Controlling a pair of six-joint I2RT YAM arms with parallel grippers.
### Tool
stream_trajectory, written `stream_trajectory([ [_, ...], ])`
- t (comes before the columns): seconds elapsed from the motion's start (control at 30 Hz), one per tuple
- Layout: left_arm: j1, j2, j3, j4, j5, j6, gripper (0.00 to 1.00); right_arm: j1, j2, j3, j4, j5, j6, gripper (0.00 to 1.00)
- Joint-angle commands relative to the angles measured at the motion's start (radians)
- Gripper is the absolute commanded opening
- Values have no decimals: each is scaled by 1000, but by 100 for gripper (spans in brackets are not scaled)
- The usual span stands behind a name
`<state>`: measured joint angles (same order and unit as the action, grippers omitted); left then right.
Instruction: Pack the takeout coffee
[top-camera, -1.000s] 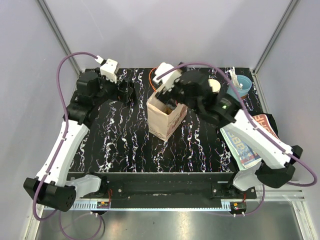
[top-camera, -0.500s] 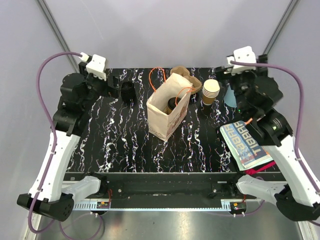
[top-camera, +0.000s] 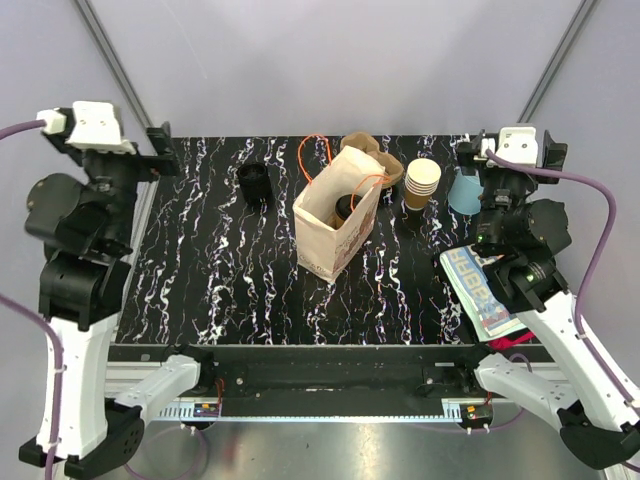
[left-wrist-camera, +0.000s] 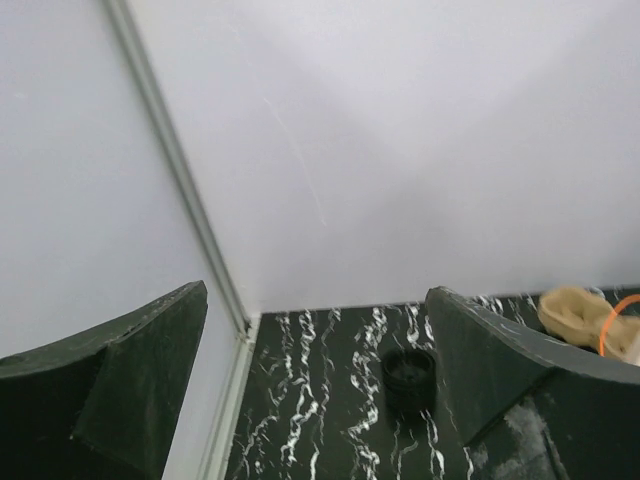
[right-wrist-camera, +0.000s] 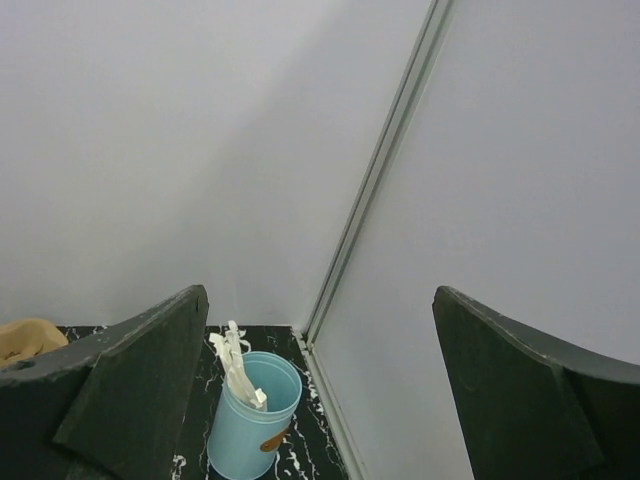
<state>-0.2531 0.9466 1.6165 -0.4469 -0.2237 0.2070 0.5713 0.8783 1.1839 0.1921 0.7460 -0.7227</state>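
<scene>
Now, takeout coffee sitting inside the paper bag, left gripper spread wide at its nine o'clock, right gripper wide, empty, three o'clock, both well apart.

Pale lilac-grey walls, aluminium corner posts, black white-veined marble table, soft even light.

Laboratory test cell: white panel walls on aluminium framing enclose a black marbled table; left arm and right arm bolted at its edge.
</scene>
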Motion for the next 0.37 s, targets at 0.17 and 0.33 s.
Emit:
stream_trajectory([
  [0.17,5,-16,59,-7,-109,2,99,-13,8,69,34,53,92,100],
  [0.33,5,-8,82,-21,-92,-15,99,-13,17,75,21,52,100,100],
])
